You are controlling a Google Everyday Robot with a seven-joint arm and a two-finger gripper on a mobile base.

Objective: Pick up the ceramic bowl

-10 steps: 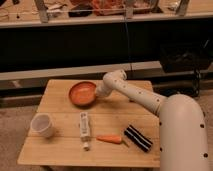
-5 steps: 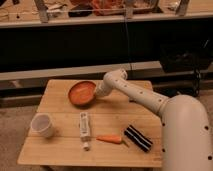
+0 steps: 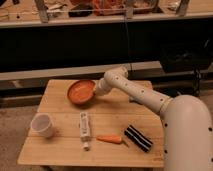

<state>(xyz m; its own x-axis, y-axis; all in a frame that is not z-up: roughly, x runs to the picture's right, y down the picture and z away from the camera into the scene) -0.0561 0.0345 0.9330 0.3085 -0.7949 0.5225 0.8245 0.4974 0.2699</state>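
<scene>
Single camera view, mounted high on the robot side, looking forward and down over the white arm at the wooden tabletop point(image 3: 60, 145). Moderate range: whole tabletop in frame, dark shelving behind. Gripper point(image 3: 96, 93) sits mid-frame at the ceramic bowl point(image 3: 80, 91), far side of tabletop.

Claw point(image 3: 96, 93) at tilted ceramic bowl point(image 3: 80, 92) over the table point(image 3: 65, 145)

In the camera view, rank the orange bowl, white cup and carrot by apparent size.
1. Ceramic bowl, at the pincer, tilted.
2. White cup.
3. Carrot; longer than the cup is wide, but thinner.
</scene>
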